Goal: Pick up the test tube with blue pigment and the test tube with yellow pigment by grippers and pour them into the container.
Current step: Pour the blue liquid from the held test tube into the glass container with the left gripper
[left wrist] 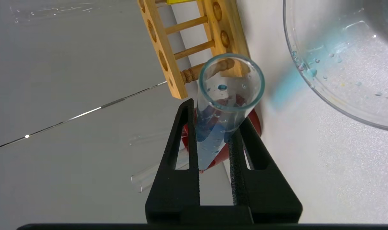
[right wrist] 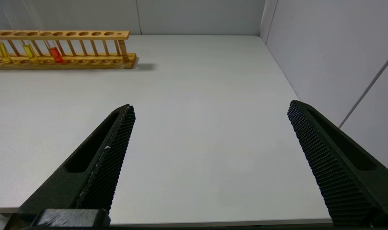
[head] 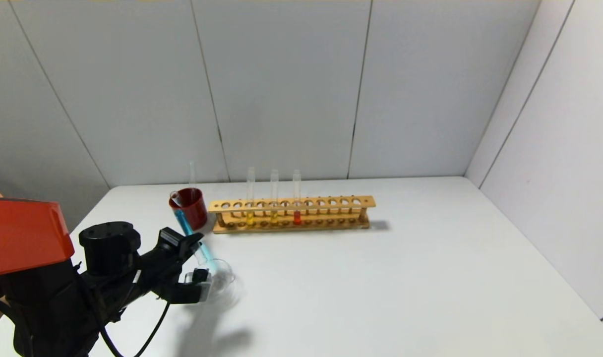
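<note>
Blue pour in hand — your left gripper (left wrist: 213, 127), jaws clamped on the test tube with blue pigment (head: 198, 244), beside the container (head: 224, 282). Next — tip further. Right gripper (right wrist: 210, 134): jaws wide, idle.

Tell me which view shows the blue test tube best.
Left wrist view: the test tube with blue pigment sits near the middle of the frame, clamped in the left end effector. Head view shows it small, tilted. Right wrist view misses it.

Lighting: bright, even, diffuse, from overhead. Shadows: soft; wooden rack (head: 291, 214) throws a short one toward 3 o'clock; left arm's shadow falls on the table (head: 381, 277) toward 5 o'clock. Focus: dish (left wrist: 340, 64) soft at close range. Glare: slight on glass rims.
</note>
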You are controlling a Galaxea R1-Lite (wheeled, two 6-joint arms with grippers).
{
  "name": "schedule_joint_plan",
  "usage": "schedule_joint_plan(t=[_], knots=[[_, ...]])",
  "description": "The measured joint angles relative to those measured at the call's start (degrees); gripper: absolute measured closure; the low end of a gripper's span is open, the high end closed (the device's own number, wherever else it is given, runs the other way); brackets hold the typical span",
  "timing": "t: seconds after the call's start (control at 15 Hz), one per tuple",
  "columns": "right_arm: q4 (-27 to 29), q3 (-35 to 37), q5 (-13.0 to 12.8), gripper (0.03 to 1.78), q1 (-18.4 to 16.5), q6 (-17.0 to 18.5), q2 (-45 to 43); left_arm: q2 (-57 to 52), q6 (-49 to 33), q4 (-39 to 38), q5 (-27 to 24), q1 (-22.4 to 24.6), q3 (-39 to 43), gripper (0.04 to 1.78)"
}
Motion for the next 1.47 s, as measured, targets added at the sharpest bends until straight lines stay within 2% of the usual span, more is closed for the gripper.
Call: schedule_joint_plan(t=[1.47], knots=[[0.0, 0.0, 0.0, 0.06, 0.0, 0.0, 0.0, 0.5, 3.8, -2.0, 0.2, 0.1, -1.1, 1.51]])
